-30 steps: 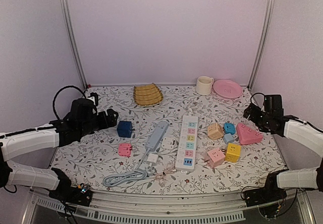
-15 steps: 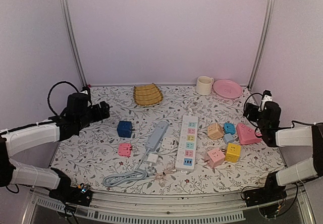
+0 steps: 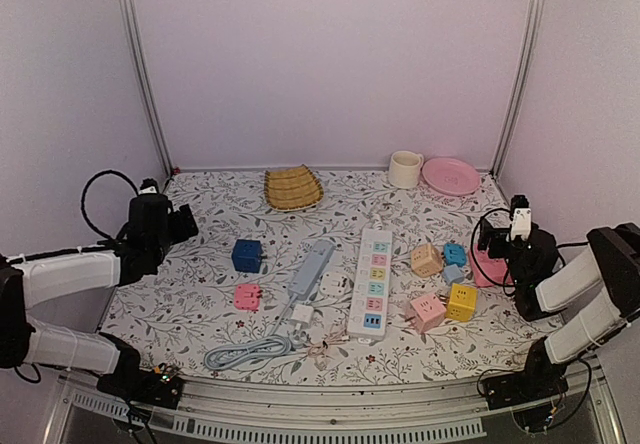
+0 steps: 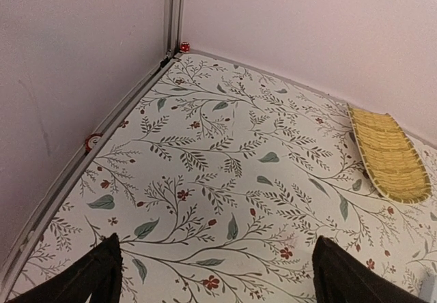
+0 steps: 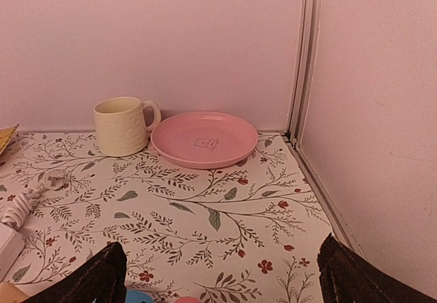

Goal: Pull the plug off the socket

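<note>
The socket [image 3: 373, 284], a long white strip with pastel outlet panels, lies lengthwise in the middle of the table in the top view. A small dark blue panel surrounds its nearest outlet. My left gripper [image 3: 185, 222] hangs open far to the left, well away from the strip. In its wrist view that gripper [image 4: 229, 279] has only flowered cloth between the fingers. My right gripper [image 3: 490, 236] is open at the far right, beside a pink triangular block [image 3: 492, 270]. Its wrist view [image 5: 222, 279] shows nothing held. Neither wrist view shows the plug.
A grey-blue strip [image 3: 311, 267] with a coiled cable [image 3: 245, 352] lies left of the socket. A blue cube [image 3: 247, 255] and pink adapter [image 3: 247, 296] sit further left. Several coloured cubes [image 3: 461, 302] lie right. At the back are a woven tray [image 3: 293, 187], mug [image 5: 123, 125] and pink plate [image 5: 205, 139].
The left arm has drawn back toward its own side. The left gripper moved left and away from the blue cube. The right arm folded up. Both grippers stayed open.
</note>
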You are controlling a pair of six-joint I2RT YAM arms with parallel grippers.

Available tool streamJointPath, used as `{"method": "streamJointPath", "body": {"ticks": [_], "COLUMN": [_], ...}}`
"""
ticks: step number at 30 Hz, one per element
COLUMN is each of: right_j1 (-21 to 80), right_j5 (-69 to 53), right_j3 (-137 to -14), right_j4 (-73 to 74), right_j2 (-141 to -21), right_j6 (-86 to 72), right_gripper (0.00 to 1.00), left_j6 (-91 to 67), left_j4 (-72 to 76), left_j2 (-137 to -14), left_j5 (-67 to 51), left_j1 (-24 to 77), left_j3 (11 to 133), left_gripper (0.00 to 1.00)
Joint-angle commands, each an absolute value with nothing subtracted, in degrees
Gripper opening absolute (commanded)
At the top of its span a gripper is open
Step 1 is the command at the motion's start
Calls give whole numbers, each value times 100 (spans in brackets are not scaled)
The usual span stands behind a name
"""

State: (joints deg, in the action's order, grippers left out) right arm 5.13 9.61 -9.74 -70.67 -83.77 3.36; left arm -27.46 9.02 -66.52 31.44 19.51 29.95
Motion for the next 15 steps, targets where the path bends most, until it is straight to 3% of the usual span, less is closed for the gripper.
{"method": "streamJointPath", "body": {"ticks": [1,6,10,15], "right_j1": [483,446,425,407], "right_j5": [758,727,877,974], "right_j3": [-972,-1020,-707,-994], "right_j4": [-7933,-7818,-8974,-8196], "right_j2": [-8468,-8462,-8950,-8828], "right_j6": [592,532,495,407], "right_gripper": [99,99,99,99], "left_j6": [-2281,-1823,-1338,-521], "left_j4": [1794,2180,2822,5100], "left_j2": [-6827,-7154,-7336,-7534], "left_j5": [3891,4343,4591,4471], "left_j1": [1869,1741,1538,1188], "left_j3": [2804,2921,2852,1976], "left_gripper": [97,97,97,97]}}
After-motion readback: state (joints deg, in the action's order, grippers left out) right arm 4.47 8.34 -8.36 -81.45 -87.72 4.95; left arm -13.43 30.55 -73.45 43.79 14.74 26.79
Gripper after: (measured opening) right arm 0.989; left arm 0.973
